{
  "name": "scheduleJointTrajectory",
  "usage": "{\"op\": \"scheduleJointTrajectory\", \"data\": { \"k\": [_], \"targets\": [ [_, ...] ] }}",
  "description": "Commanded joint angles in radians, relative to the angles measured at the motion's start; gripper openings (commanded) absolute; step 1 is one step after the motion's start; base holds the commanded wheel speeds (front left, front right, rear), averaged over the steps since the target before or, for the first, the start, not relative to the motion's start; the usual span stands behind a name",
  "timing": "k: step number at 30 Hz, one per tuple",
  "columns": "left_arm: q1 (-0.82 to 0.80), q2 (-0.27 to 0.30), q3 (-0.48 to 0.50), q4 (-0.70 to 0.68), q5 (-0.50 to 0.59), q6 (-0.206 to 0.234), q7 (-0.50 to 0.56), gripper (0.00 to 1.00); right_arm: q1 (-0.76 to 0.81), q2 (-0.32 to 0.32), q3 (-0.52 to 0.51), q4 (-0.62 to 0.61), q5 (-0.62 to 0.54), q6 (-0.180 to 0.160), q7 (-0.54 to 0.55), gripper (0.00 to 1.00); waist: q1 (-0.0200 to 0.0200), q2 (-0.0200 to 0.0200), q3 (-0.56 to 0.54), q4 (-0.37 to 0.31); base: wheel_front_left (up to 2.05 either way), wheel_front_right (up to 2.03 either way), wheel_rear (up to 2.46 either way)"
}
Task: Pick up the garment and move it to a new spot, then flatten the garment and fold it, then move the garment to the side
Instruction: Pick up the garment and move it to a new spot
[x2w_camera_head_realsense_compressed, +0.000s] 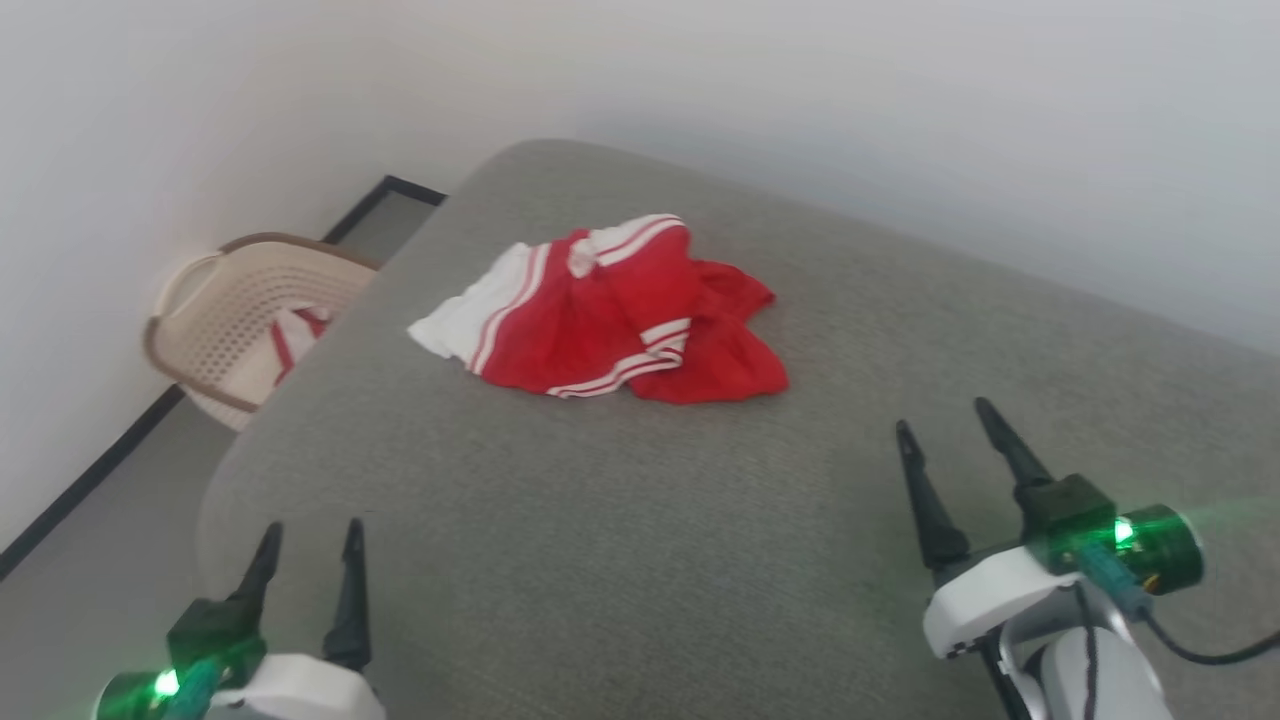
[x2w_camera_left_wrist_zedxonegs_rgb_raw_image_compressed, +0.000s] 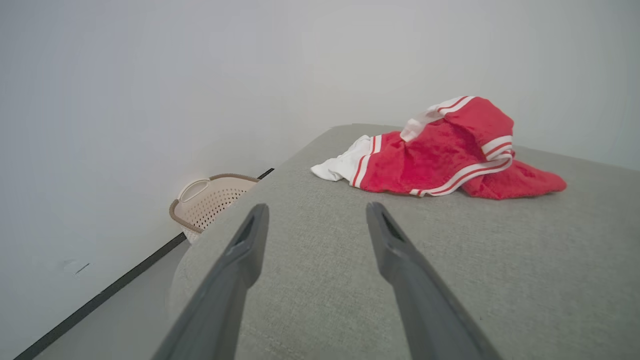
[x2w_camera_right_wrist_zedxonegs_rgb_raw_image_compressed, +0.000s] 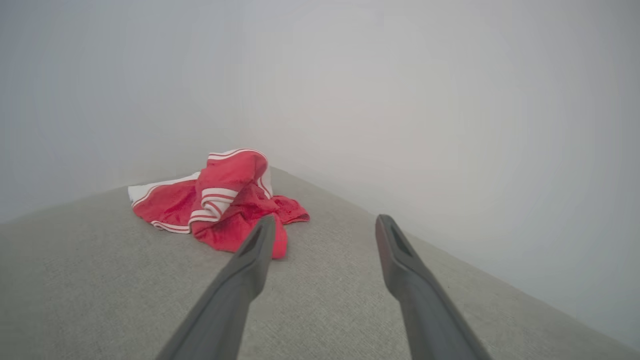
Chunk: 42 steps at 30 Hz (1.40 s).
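Plain white walls, grey fabric surface, grey floor, black skirting, beige basket in corner

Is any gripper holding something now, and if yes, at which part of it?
Nothing is held. The left gripper and right gripper are open, apart from the crumpled garment.

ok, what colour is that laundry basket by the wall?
The basket is cream with a brown rim; the head view shows it best.
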Motion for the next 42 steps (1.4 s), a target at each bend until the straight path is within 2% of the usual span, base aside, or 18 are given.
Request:
{"op": "scheduleJointTrajectory", "data": {
  "k": [1, 7, 12, 18, 19, 24, 28, 32, 36, 40, 42],
  "targets": [
    [0.015, 0.000, 0.010, -0.012, -0.007, -0.001, -0.003, 1.00, -0.008, 0.004, 0.010, 0.006, 0.008, 0.000, -0.001, 1.00, 0.0000, -0.0001, -0.010, 0.016, 0.00, 0.00, 0.00],
    [0.018, -0.006, 0.010, -0.023, -0.008, -0.002, -0.003, 1.00, -0.022, 0.006, 0.028, 0.013, 0.016, 0.000, -0.001, 1.00, 0.0000, -0.0001, -0.004, 0.013, 0.00, 0.00, 0.00],
    [-0.040, -0.006, -0.013, -0.014, -0.020, -0.009, -0.003, 1.00, -0.039, 0.005, 0.030, 0.009, 0.004, 0.000, -0.001, 1.00, 0.0000, -0.0001, 0.047, -0.057, 0.00, 0.00, 0.00],
    [-0.228, 0.074, -0.117, 0.067, -0.036, -0.016, -0.003, 1.00, -0.090, -0.005, 0.021, -0.003, -0.020, 0.000, -0.001, 1.00, 0.0000, -0.0001, 0.161, -0.189, 0.00, 0.00, 0.00],
    [-0.228, 0.074, -0.117, 0.067, -0.036, -0.016, -0.003, 1.00, -0.090, -0.005, 0.021, -0.003, -0.020, 0.000, -0.001, 1.00, 0.0000, -0.0001, 0.161, -0.189, 0.00, 0.00, 0.00],
    [-0.428, 0.181, -0.214, 0.217, -0.148, -0.016, -0.002, 1.00, -0.132, -0.007, -0.002, -0.019, -0.022, 0.000, -0.001, 1.00, 0.0000, -0.0001, 0.261, -0.297, 0.00, 0.00, 0.00],
    [-0.579, 0.266, -0.311, 0.381, -0.326, -0.016, 0.089, 1.00, -0.158, -0.002, -0.013, -0.033, -0.020, 0.000, -0.001, 1.00, 0.0000, -0.0001, 0.326, -0.378, 0.00, 0.00, 0.00],
    [-0.683, 0.348, -0.367, 0.493, -0.522, -0.016, 0.239, 1.00, -0.181, 0.003, -0.026, -0.047, -0.010, 0.000, -0.001, 1.00, 0.0000, -0.0001, 0.378, -0.444, 0.00, 0.00, 0.00],
    [-0.751, 0.439, -0.425, 0.537, -0.645, -0.016, 0.345, 1.00, -0.204, 0.007, -0.029, -0.058, 0.000, 0.000, -0.001, 1.00, 0.0000, -0.0001, 0.429, -0.498, 0.00, 0.00, 0.00],
    [-0.777, 0.490, -0.492, 0.592, -0.737, -0.016, 0.508, 1.00, -0.223, 0.007, -0.035, -0.072, 0.007, 0.000, -0.001, 1.00, 0.0000, -0.0001, 0.476, -0.533, 0.00, 0.00, 0.00],
    [-0.775, 0.496, -0.525, 0.620, -0.777, -0.014, 0.575, 1.00, -0.230, 0.008, -0.034, -0.078, 0.016, 0.000, -0.001, 1.00, 0.0000, -0.0001, 0.494, -0.545, 0.00, 0.00, 0.00]
  ]
}}
